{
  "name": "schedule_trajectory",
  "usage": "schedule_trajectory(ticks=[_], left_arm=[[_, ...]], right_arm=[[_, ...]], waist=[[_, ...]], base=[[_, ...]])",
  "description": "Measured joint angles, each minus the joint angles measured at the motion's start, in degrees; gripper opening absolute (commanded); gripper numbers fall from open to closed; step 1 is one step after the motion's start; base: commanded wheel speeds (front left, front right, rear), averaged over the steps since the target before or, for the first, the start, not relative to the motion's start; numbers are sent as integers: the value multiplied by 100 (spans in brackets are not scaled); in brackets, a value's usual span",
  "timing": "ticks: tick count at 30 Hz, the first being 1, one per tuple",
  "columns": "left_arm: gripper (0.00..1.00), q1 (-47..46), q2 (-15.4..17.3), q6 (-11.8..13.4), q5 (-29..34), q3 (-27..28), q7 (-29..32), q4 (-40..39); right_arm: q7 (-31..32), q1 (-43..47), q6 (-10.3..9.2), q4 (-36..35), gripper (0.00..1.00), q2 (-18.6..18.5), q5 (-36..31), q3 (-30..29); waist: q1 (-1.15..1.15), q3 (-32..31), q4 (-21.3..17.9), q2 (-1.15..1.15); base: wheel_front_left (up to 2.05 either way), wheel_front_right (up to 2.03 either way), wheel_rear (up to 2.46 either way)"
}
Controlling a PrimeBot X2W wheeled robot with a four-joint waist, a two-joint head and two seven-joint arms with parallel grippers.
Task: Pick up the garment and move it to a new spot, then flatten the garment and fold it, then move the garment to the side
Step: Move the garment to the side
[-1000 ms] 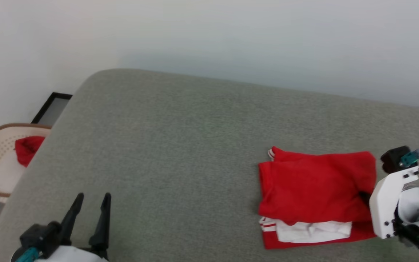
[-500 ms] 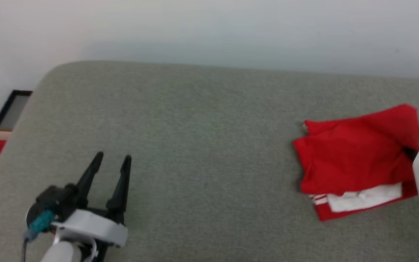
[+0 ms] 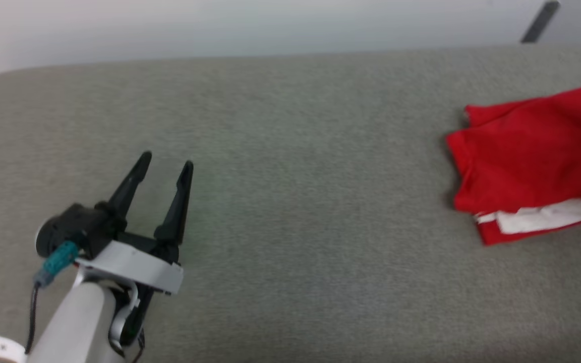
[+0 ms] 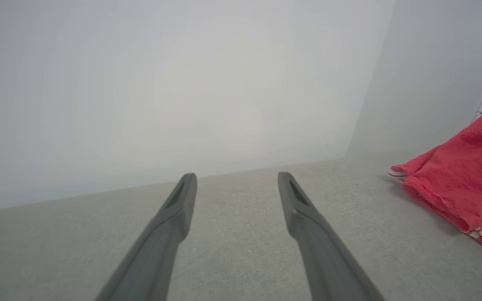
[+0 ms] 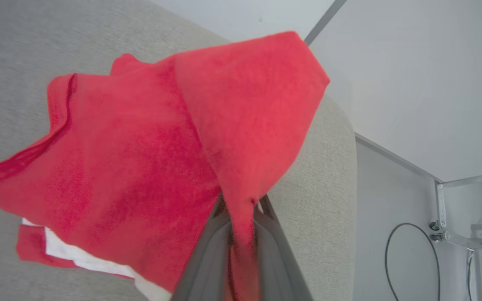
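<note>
Grey bench [image 3: 290, 126], pale wall behind | garment [image 3: 527, 151] folded, far right | right fingers [image 5: 205, 259] clamped on its raised corner | left fingers [image 3: 177, 201] apart, empty, near left | judged: flattening and folding done; shift aside under way, set-down and release left

The garment [image 3: 527, 151], a red shirt folded into a rough rectangle, is pictured lying toward the right end of the grey padded surface [image 3: 290, 201], closer to its far edge. A strip of white sleeve and red-and-white striped trim is left showing along the near side. One red flap is held raised off the surface, pinched by the right gripper [image 5: 241, 205].
</note>
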Motion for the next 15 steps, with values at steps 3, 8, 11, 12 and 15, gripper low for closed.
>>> schedule_trajectory(ticks=[3, 8, 11, 12, 15], left_arm=[[100, -191, 55, 0, -1, -77, 0, 9], [100, -504, 126, 0, -14, -250, 0, 33], [100, -687, 145, 0, -22, -361, 0, 53], [100, -743, 159, 0, -29, -403, 0, 60], [100, -917, 179, 0, -30, -515, 0, 89]], right_arm=[[-219, -247, 0, 157, 0, -147, -44, 182], [-552, -667, 0, 457, 0, -371, -178, 513], [-790, -898, 0, 671, 0, -480, -226, 702], [-864, -971, 0, 749, 0, -513, -255, 768], [-1072, -1189, 0, 999, 0, -603, -336, 935]], waist=[[0, 150, -177, 0], [0, 415, -430, 0], [0, 580, -552, 0], [0, 635, -588, 0], [0, 802, -683, 0]], base=[[0, 0, 0], [0, 0, 0], [0, 0, 0], [0, 0, 0], [0, 0, 0]])
